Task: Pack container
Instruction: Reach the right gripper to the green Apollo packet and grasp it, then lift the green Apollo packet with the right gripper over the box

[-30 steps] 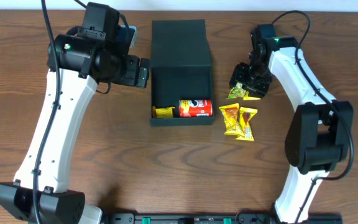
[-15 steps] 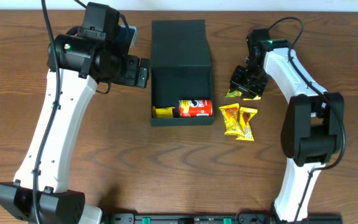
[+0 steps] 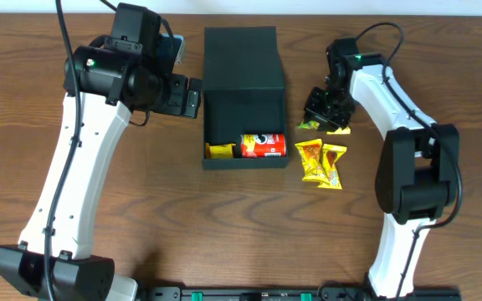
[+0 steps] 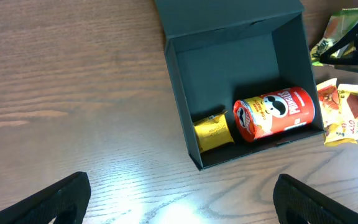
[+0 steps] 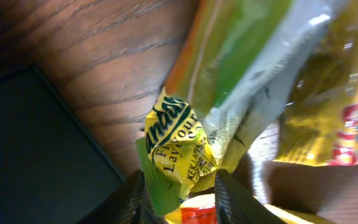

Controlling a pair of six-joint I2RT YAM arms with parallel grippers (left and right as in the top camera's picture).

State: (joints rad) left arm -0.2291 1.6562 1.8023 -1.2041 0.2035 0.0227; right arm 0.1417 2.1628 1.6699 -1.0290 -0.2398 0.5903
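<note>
**A:** Where is the container [image 3: 241, 100]?

**B:** In the middle of the counter [image 3: 182, 226], lid flap thrown back, open side up. A red can [image 4: 275, 115] lies on its side along the near wall, with a small yellow packet [image 4: 212, 132] beside it. The back half is bare.

**A:** And the right fingers [image 5: 232, 199]?

**B:** Nipped in on the crumpled end of a green packet [image 5: 185, 149], just right of the container. They are narrow, not fully together, with the wrapper between them. The left fingers [image 4: 55, 199] are spread wide, hold nothing, and hang over the container's left side.

**A:** How should this lift go?

**B:** I'd raise it straight up first. It is a corner pinch on slippery film, so a sideways drag could pull it free or disturb the two yellow-and-red packets [image 3: 321, 160] nearby. I'd clear the wall, then let go over the bare back half.

**A:** Anything readable?

**B:** The can says "Pringles" with the moustached face. The green packet shows creased letters, something like "Lay". The rest I cannot make out.
</note>
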